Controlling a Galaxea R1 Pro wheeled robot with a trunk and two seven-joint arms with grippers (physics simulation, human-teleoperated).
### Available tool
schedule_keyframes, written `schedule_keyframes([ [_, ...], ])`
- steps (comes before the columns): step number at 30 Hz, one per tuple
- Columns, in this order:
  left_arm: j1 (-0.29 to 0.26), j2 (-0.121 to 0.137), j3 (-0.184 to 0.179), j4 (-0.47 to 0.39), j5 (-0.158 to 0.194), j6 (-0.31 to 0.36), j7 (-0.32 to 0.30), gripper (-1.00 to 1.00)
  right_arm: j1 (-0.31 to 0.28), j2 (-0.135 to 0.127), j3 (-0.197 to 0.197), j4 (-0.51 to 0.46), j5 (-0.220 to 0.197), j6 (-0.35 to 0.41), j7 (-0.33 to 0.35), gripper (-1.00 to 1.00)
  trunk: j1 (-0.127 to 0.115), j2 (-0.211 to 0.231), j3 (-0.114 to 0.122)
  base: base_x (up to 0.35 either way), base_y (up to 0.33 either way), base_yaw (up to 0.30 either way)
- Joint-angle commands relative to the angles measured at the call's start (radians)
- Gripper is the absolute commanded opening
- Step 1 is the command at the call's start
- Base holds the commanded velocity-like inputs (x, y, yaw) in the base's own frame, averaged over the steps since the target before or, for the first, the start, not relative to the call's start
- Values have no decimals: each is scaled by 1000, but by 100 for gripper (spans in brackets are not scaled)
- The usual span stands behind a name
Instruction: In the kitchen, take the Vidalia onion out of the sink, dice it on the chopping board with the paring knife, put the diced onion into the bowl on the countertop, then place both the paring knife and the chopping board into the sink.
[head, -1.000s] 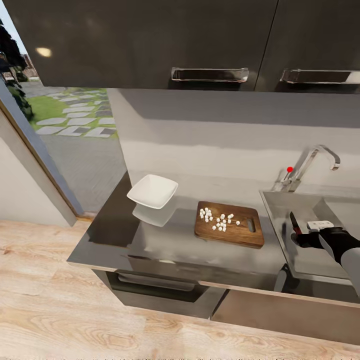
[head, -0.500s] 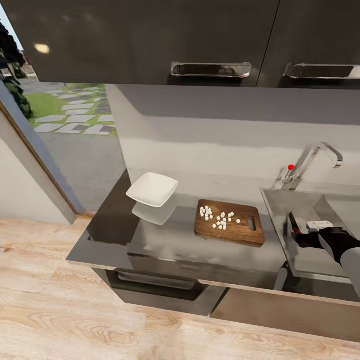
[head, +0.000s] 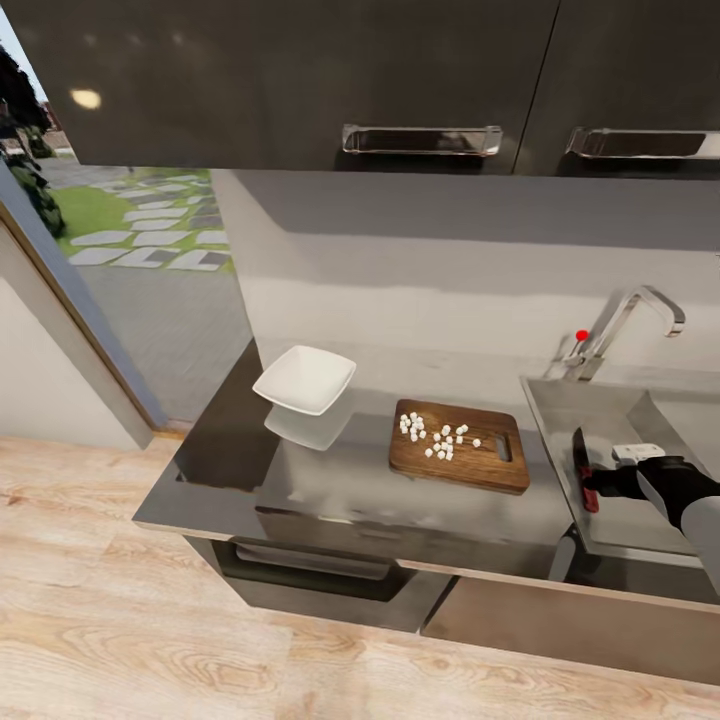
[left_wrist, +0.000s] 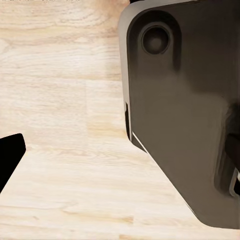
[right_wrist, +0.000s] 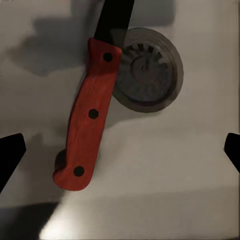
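The long glossy grey reflective surface (head: 330, 480) with a thin metallic front edge runs from a dark left end to the rectangular grey steel sink (head: 640, 520) at the right. A shallow glossy white square bowl with rounded corners (head: 305, 380) stands on the left part, mirrored in the slab. To its right, apart from it, a rectangular dark brown wooden chopping board (head: 458, 447) lies flat, carrying a scatter of tiny white diced onion cubes (head: 435, 438) on its left half. The board stops just short of the sink rim. In the basin, a small paring knife with a red handle and dark blade (right_wrist: 92, 112) lies flat, overlapping the edge of the round dark drain (right_wrist: 147, 70).
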Motion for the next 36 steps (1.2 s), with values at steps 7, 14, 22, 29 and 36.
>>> schedule_keyframes([
  [7,-2,-1,-9,4,11,-8,0,100,0,0,-8,-9,11,2,6,100,1,-2,9,0,0,0],
  [14,-2,-2,-9,3,10,-8,-1,100,0,-2,-10,-16,11,3,43,100,1,-2,19,0,0,0],
  [22,-2,-7,-10,1,6,-12,-8,100,0,-1,-11,-204,11,167,75,100,1,-2,21,0,0,0],
  [29,-2,-7,-12,3,3,-14,-9,100,0,-1,-8,-455,12,414,76,100,1,-2,24,0,201,-98],
  [36,-2,-7,-12,3,3,-35,-10,100,0,-3,-11,-478,13,432,77,100,1,-2,29,0,291,-223],
])
